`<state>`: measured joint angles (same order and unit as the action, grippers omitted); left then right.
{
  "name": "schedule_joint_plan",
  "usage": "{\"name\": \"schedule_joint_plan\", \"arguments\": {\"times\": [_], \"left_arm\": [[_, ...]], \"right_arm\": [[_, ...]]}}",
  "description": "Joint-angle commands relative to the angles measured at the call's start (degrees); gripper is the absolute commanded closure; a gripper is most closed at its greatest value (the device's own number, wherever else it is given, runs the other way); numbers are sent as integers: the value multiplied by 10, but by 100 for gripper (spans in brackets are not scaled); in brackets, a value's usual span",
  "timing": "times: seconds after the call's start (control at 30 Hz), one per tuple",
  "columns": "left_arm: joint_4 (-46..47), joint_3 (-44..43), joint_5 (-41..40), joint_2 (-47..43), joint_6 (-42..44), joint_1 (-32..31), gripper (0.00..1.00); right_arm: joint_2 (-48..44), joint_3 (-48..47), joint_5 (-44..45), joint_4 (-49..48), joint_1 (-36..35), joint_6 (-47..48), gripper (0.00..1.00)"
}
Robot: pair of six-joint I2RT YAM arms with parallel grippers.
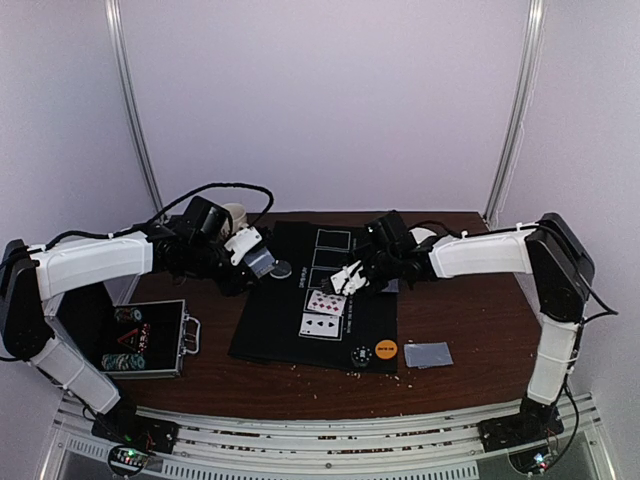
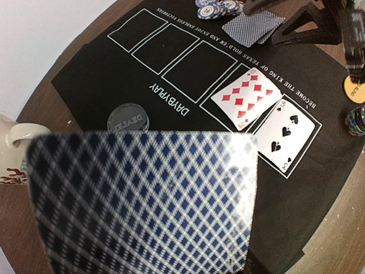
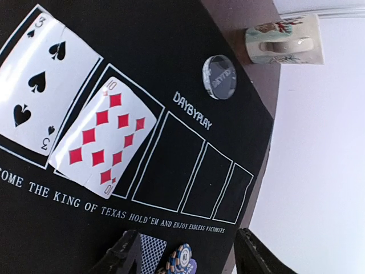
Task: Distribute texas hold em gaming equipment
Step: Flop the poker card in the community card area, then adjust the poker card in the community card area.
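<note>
My left gripper (image 1: 256, 262) is shut on a deck of cards (image 2: 142, 200) with a blue-checked back. The deck fills the lower left wrist view and hides the fingers. A ten of diamonds (image 1: 325, 302) and a three of spades (image 1: 319, 325) lie face up in two outlined boxes on the black mat (image 1: 270, 330). Both also show in the right wrist view, the ten (image 3: 105, 134) and the three (image 3: 43, 85). My right gripper (image 1: 350, 278) is open and empty above the mat. Below its fingers (image 3: 117, 257) lie face-down cards (image 3: 148, 251) and chips (image 3: 183, 262). A round dealer button (image 1: 283, 268) lies on the mat.
An orange button (image 1: 386, 349) and a chip stack (image 1: 360, 356) sit at the mat's near edge. More grey cards (image 1: 428, 354) lie on the wood to the right. An open chip case (image 1: 140, 340) stands at the left. A white mug (image 1: 236, 214) stands behind the left gripper.
</note>
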<state>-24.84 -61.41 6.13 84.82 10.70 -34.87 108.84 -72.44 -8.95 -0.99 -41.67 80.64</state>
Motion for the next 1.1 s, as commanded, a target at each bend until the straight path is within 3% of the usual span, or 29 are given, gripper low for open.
{"name": "schedule_joint_plan", "arguments": {"times": [0.0, 0.07, 0.17, 0.3, 0.43, 0.6, 0.73, 1.07], "left_arm": [[17, -13, 2, -7, 2, 4, 58], [17, -13, 3, -8, 2, 4, 58], [17, -13, 4, -9, 2, 4, 58], [16, -14, 6, -5, 1, 4, 58], [17, -14, 6, -5, 1, 4, 58], [16, -14, 10, -7, 0, 4, 58], [15, -14, 10, -6, 0, 4, 58], [15, -14, 9, -8, 0, 4, 57]], "right_arm": [[-54, 44, -7, -72, 2, -128, 40], [-80, 75, 0, -151, 1, -250, 39], [-101, 76, 53, -222, 2, -571, 33], [-50, -44, 96, -32, 0, -873, 40], [-1, -91, 97, 106, 0, -1057, 47], [24, -58, 57, 122, -3, -1168, 49], [56, -63, 33, 138, -9, -1185, 48], [111, -72, 13, 136, -9, -1211, 61]]}}
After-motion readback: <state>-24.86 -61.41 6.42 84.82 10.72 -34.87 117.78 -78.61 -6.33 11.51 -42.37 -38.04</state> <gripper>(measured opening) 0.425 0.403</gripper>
